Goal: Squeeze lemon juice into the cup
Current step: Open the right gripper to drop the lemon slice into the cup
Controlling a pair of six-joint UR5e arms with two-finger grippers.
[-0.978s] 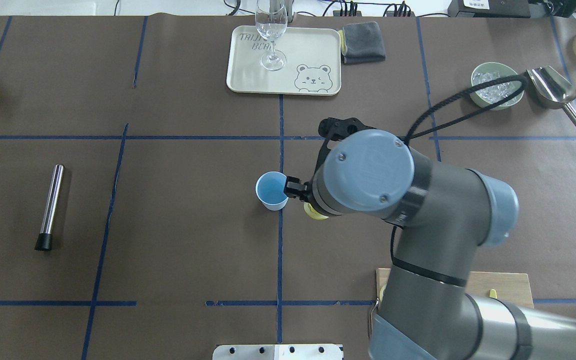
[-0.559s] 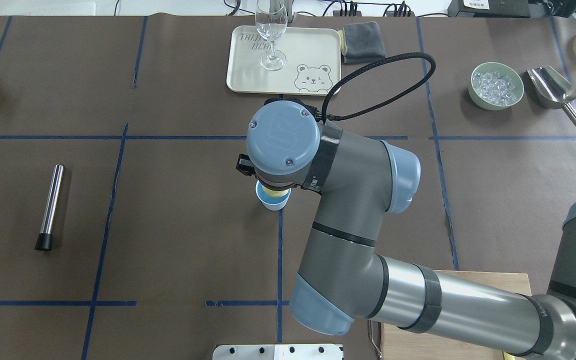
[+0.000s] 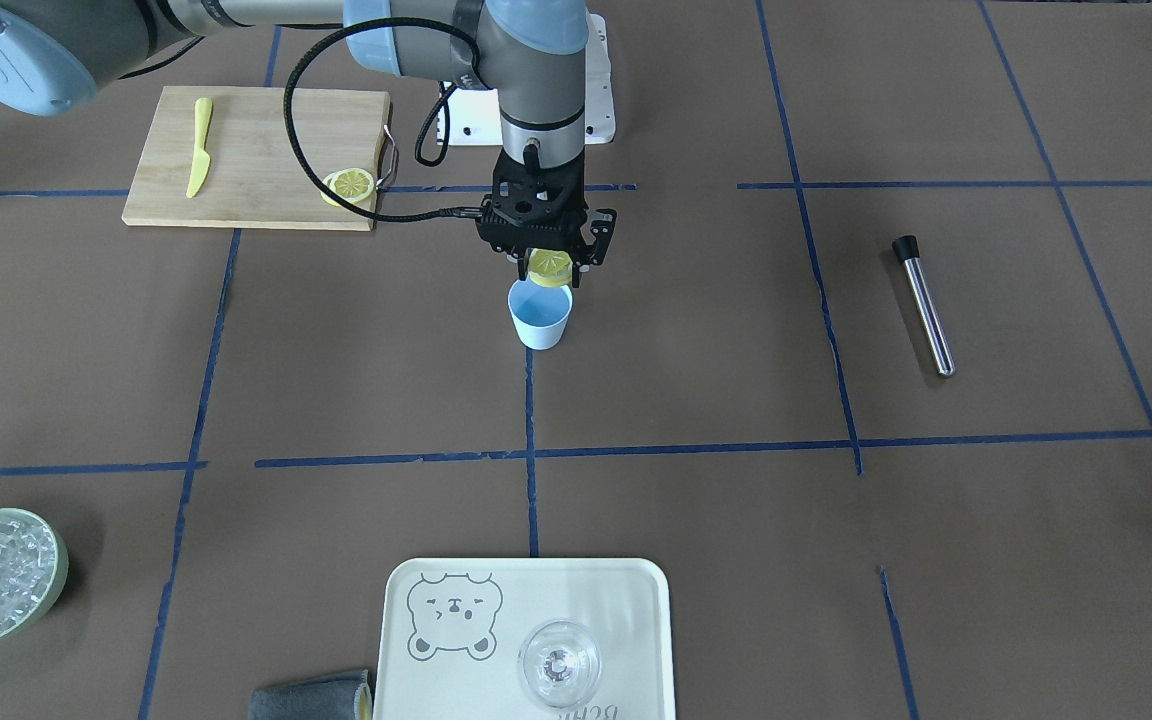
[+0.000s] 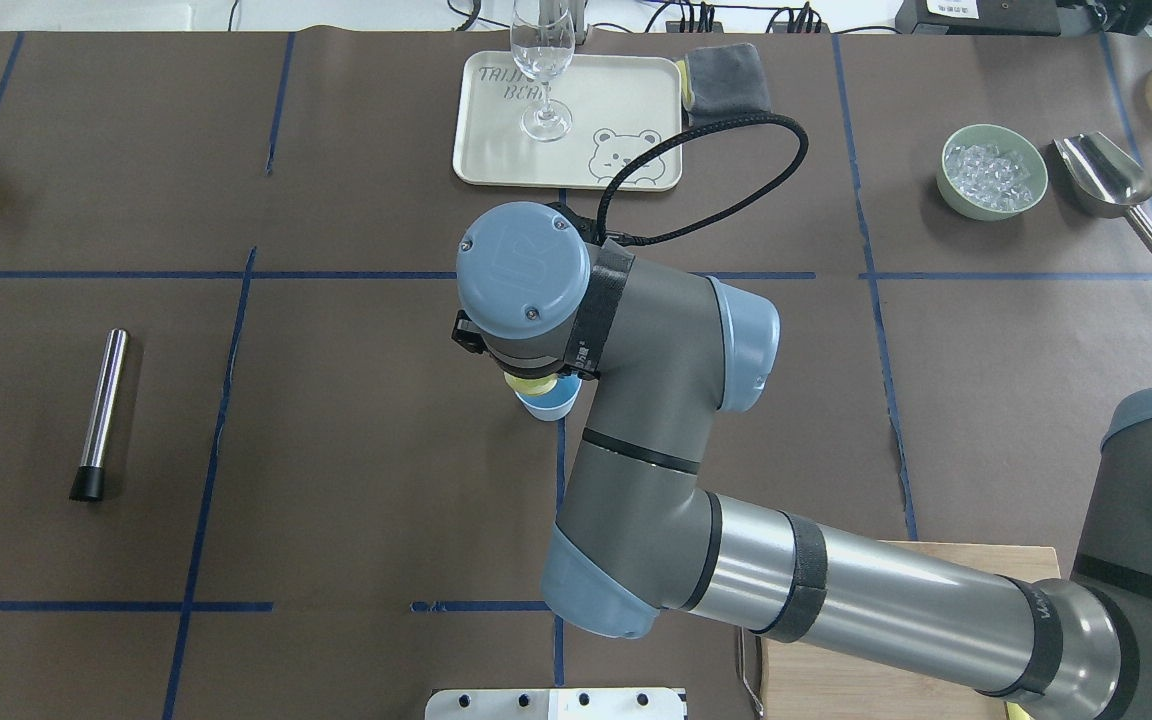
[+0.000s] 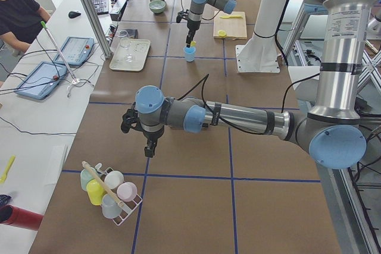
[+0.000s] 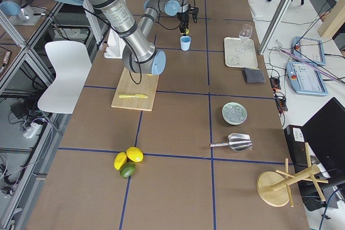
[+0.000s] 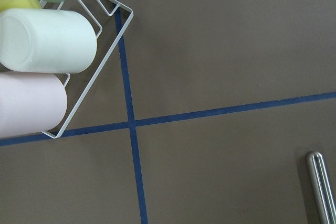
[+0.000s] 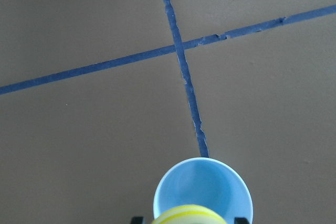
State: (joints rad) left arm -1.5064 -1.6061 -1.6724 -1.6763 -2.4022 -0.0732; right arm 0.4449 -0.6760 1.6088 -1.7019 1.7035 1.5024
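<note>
- lemon (image 3: 548, 263) stands on edge, just above the cup's mouth, gripped by the rind in the right pincer (image 3: 549, 273)
- cup (image 3: 540, 318) upright, mid-table
- left pincer (image 5: 149, 149) hangs over the table's left end, near the cup rack (image 5: 110, 191); released or clenched: can't tell
- cutting board (image 3: 256, 158) by the robot-side edge, carrying a spare slice (image 3: 351, 184) and yellow knife (image 3: 198, 147)

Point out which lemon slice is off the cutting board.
The lemon slice gripped in the right claw, above the pale-blue cup. The other slice lies on the wooden cutting board.
</note>
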